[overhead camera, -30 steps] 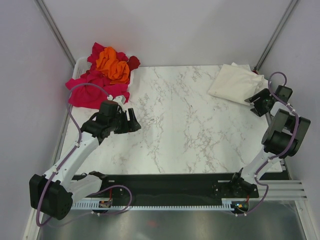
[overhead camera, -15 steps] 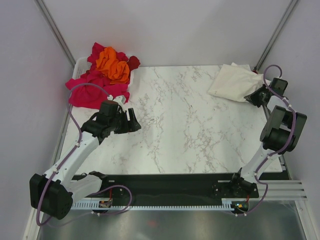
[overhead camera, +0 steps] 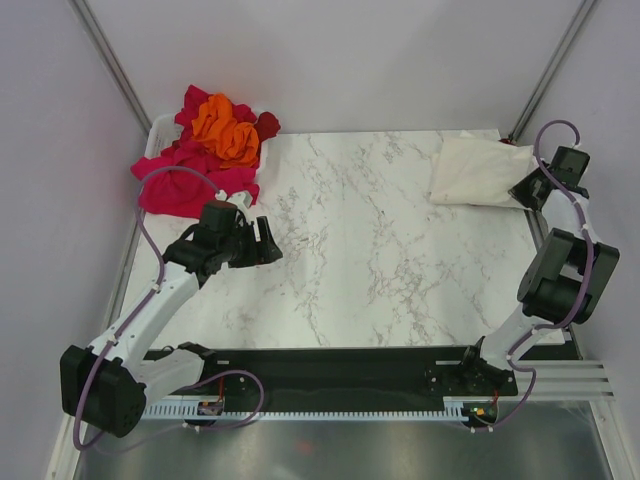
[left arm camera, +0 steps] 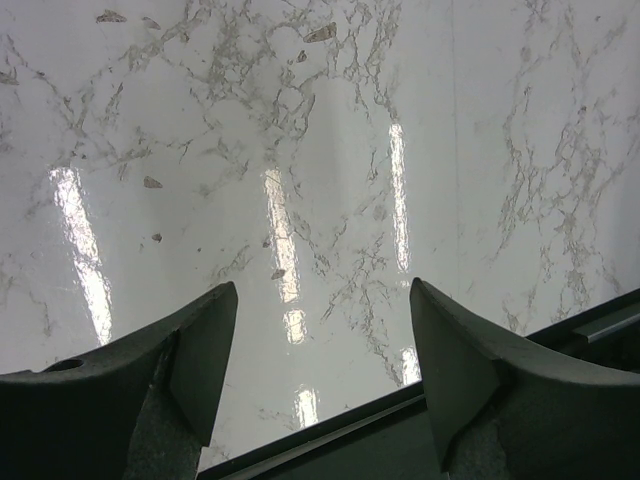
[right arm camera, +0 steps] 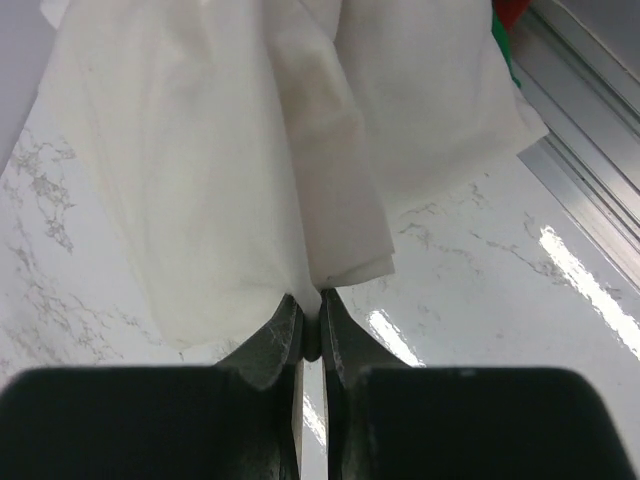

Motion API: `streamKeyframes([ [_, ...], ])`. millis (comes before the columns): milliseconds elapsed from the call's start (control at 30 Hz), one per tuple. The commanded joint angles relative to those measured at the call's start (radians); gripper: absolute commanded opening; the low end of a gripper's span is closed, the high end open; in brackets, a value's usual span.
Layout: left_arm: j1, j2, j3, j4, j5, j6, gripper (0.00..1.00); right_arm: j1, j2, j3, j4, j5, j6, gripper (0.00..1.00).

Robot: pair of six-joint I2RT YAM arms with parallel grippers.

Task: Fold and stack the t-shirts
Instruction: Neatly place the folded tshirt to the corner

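Glossy white marble bench (overhead camera: pixel 380 260), pale grey walls (overhead camera: pixel 330 60). Far-right corner: rumpled cream t-shirt (overhead camera: pixel 478 172), edge pinched by right gripper (right arm camera: pixel 311 305) fingers. Fingers of left gripper (left arm camera: pixel 320 290) wide. Far-left: pink-orange tee heap (overhead camera: pixel 205 140).

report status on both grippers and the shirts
right gripper shut on cream t-shirt edge. left gripper open over table. coloured t-shirts heaped far left. no obstruction seen.

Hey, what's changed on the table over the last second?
The right gripper reached toward the far right corner and shut on the edge of the cream t-shirt, tugging it slightly right. The left gripper stays open; the coloured t-shirts haven't moved.
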Motion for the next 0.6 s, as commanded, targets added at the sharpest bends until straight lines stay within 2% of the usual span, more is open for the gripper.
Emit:
streamKeyframes([
  [0, 0.001, 0.004, 0.000, 0.036, 0.016, 0.037, 0.77, -0.012, 0.014, -0.010, -0.021, 0.078, -0.010, 0.04],
  [67, 0.001, 0.004, 0.000, 0.034, 0.017, 0.037, 0.77, -0.020, 0.038, -0.035, -0.031, 0.098, -0.004, 0.08],
  [100, 0.001, 0.002, 0.000, 0.036, 0.014, 0.037, 0.77, -0.026, 0.043, -0.047, -0.037, 0.112, 0.010, 0.14],
  [167, 0.001, 0.004, -0.001, 0.036, 0.017, 0.035, 0.77, -0.047, 0.045, -0.078, -0.037, 0.120, 0.015, 0.18],
  [267, 0.001, 0.006, -0.003, 0.036, 0.020, 0.035, 0.77, -0.069, 0.014, -0.096, -0.044, 0.135, 0.018, 0.38],
  [300, 0.001, 0.006, -0.001, 0.034, 0.019, 0.035, 0.77, -0.072, 0.000, -0.096, -0.055, 0.161, 0.016, 0.52],
  [400, 0.001, 0.010, 0.000, 0.037, 0.022, 0.035, 0.77, -0.074, -0.101, -0.084, -0.081, 0.201, 0.012, 0.72],
  [500, 0.001, 0.010, 0.000, 0.037, 0.019, 0.035, 0.77, -0.072, -0.191, -0.063, -0.110, 0.212, -0.002, 0.78],
  [567, 0.001, 0.007, 0.000, 0.036, 0.010, 0.037, 0.77, -0.069, -0.236, -0.047, -0.123, 0.194, -0.010, 0.79],
])
